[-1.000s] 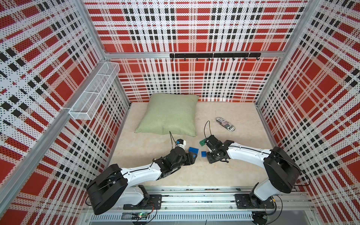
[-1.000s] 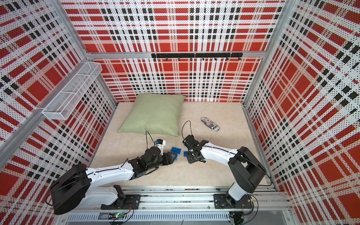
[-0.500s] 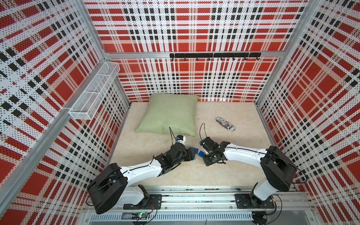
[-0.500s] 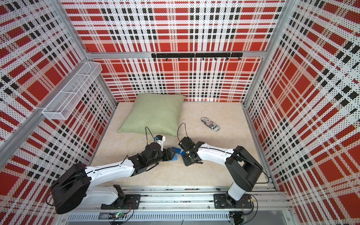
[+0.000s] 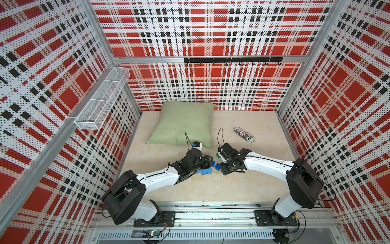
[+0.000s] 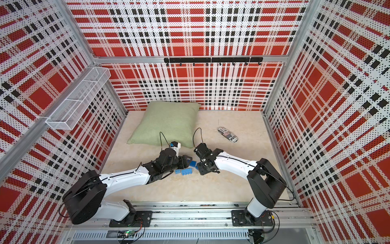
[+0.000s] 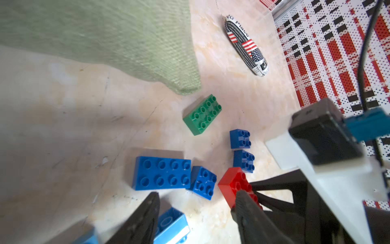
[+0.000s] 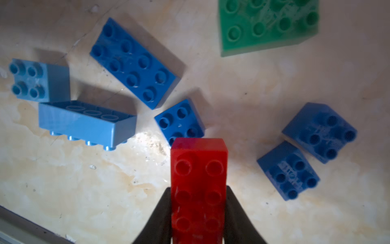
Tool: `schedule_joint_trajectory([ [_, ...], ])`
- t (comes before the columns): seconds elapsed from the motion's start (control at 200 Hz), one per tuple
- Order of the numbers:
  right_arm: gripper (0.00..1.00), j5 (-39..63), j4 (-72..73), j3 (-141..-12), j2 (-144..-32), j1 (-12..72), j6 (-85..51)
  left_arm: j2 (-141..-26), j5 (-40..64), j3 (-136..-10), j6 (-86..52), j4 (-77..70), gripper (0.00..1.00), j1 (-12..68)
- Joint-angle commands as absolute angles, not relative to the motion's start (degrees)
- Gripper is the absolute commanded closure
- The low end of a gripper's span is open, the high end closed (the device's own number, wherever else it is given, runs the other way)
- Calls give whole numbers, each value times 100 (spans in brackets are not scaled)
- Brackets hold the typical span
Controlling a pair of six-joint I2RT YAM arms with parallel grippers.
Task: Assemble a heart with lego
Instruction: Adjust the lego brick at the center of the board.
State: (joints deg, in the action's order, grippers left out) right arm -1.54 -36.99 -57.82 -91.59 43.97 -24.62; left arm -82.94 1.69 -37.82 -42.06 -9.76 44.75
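Note:
The lego bricks lie loose and apart on the beige floor; no heart shows in any view. My right gripper (image 8: 198, 189) is shut on a red brick (image 8: 199, 179), which hangs over a small dark blue brick (image 8: 179, 123). Around it lie a long dark blue brick (image 8: 135, 63), a green brick (image 8: 268, 23), two small dark blue bricks (image 8: 318, 132) and two light blue ones (image 8: 86, 122). My left gripper (image 7: 196, 217) is open, with a light blue brick (image 7: 171, 226) beside one finger (image 7: 147, 217). In both top views the two grippers face each other over the bricks (image 5: 206, 172).
A green pillow (image 5: 183, 122) lies at the back left, its corner close to the green brick (image 7: 202, 115). A flag-printed oblong object (image 5: 244, 134) rests at the back right. A wire basket (image 5: 101, 99) hangs on the left wall, and plaid walls close in three sides.
My right gripper has carried the red brick a little to the left, closer to the left gripper. The left gripper has edged slightly away from the front rail.

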Motion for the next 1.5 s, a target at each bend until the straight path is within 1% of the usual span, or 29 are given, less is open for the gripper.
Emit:
schedule_joint_trajectory([
  [0.0, 65, -261, -3812, -5739, -8848, 4264, -2400, -8613, 359, -4104, -4052, -998, 38, 4704],
  [0.15, 65, -344, -3782, -5535, -8692, 4154, -2503, -9048, 579, -4301, -4086, -1069, 38, 4834],
  [0.336, 66, -360, -3718, -5300, -8432, 4105, -2571, -9276, 608, -4294, -4040, -983, 38, 4817],
  [0.616, 66, -343, -3621, -5123, -8279, 4062, -2634, -9870, 677, -4825, -3689, -478, 37, 4604],
  [0.827, 67, -309, -3568, -5115, -8278, 4052, -2606, -10046, 601, -4999, -3502, -464, 36, 4292],
  [0.902, 68, -157, -3520, -5172, -8306, 4052, -2458, -10059, 602, -5076, -3439, -451, 36, 4198],
  [1.032, 68, 199, -3350, -5334, -8435, 4063, -2261, -9760, 506, -4993, -3395, -313, 36, 4109],
  [1.272, 68, 557, -3791, -6326, -9399, 4266, -1505, -8646, 101, -4185, -3642, -385, 36, 3831],
  [1.373, 70, 446, -4100, -6703, -9801, 4289, -1121, -8170, -1, -3797, -3726, -463, 36, 3713],
  [1.493, 74, 402, -4377, -7000, -10043, 4342, -559, -7812, 38, -3482, -3759, -514, 36, 3582],
])
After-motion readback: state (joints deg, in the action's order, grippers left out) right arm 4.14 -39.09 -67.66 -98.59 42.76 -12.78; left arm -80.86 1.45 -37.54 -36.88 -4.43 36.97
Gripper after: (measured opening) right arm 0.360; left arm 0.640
